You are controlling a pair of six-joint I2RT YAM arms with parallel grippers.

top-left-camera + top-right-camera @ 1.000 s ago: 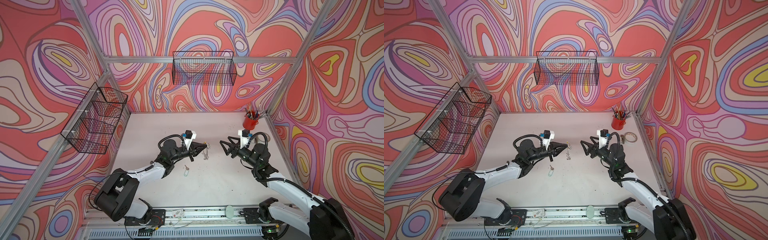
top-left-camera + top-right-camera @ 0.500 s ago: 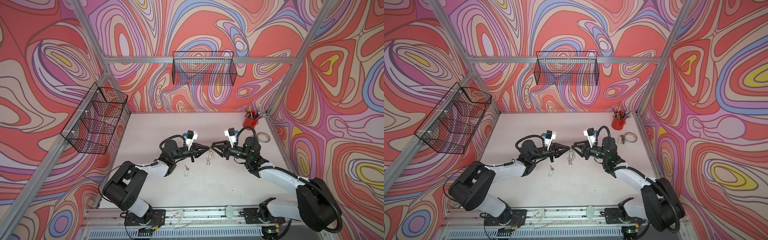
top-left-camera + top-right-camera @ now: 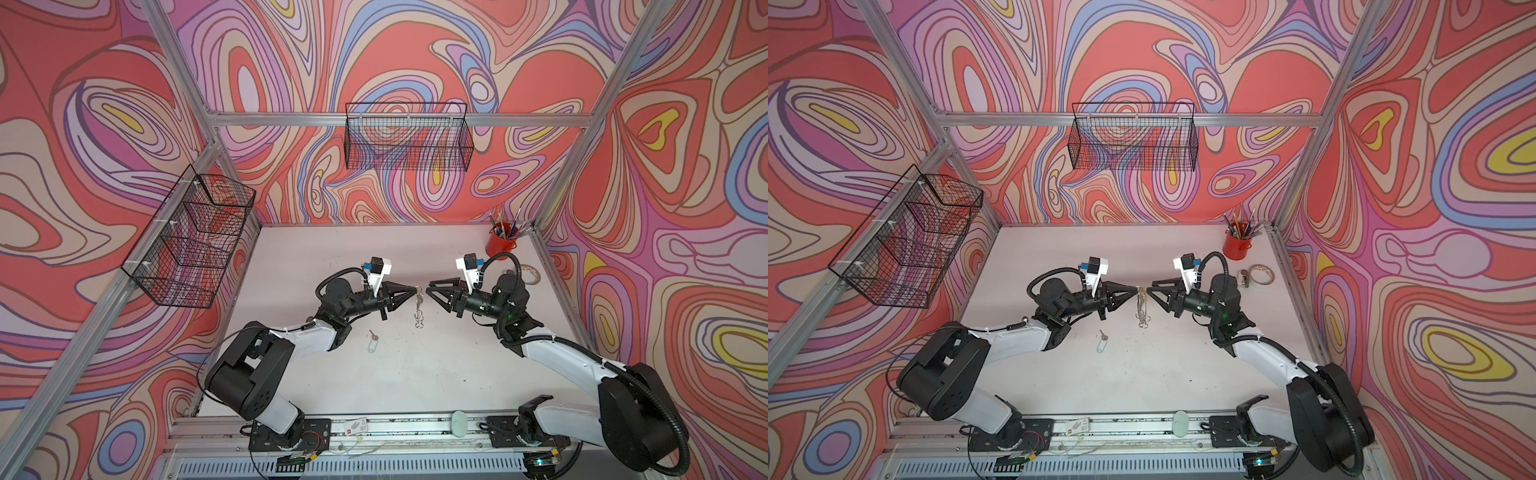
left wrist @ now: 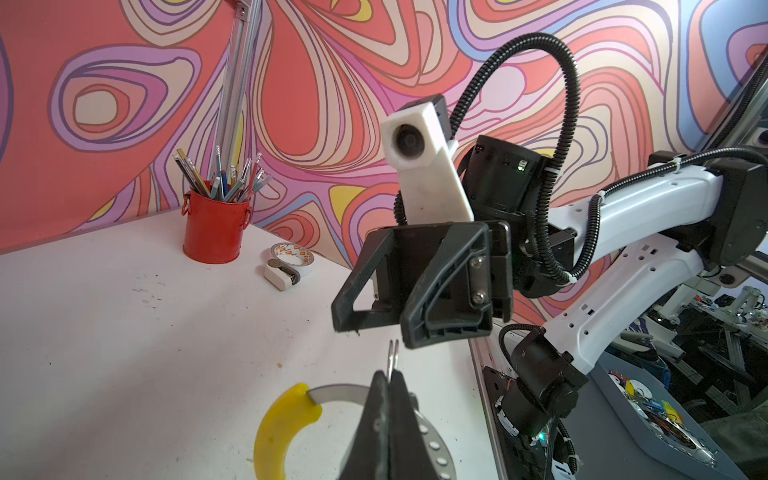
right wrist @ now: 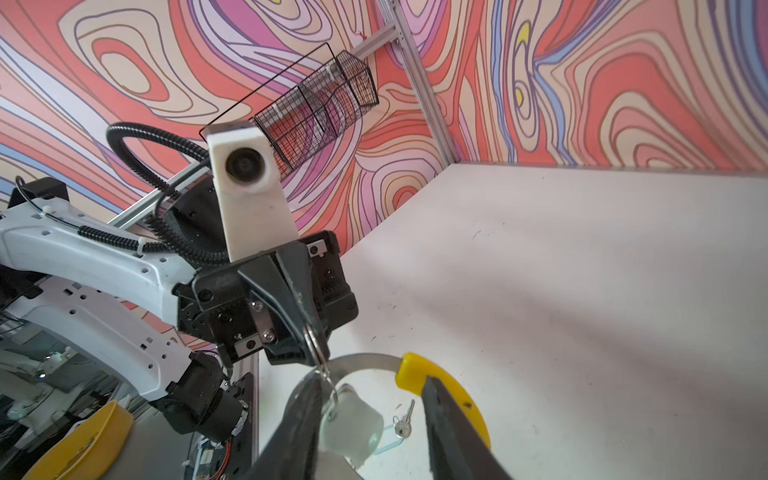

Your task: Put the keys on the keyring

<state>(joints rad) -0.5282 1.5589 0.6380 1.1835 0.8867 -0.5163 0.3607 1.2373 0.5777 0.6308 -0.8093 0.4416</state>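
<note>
White table; keyring aloft; tape roll print illegible.

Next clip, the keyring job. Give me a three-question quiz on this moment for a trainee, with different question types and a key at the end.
1. True or false: the right tool is clamped on the keyring.
2. The loose key is: A) in the red cup; B) lying on the table; C) in a wire basket.
3. Fill in: the sleeve on the keyring is ____ in colour.

Key
1. False. Its jaws stand apart with nothing between them; the shut left tool holds the keyring up.
2. B.
3. Yellow.
</note>
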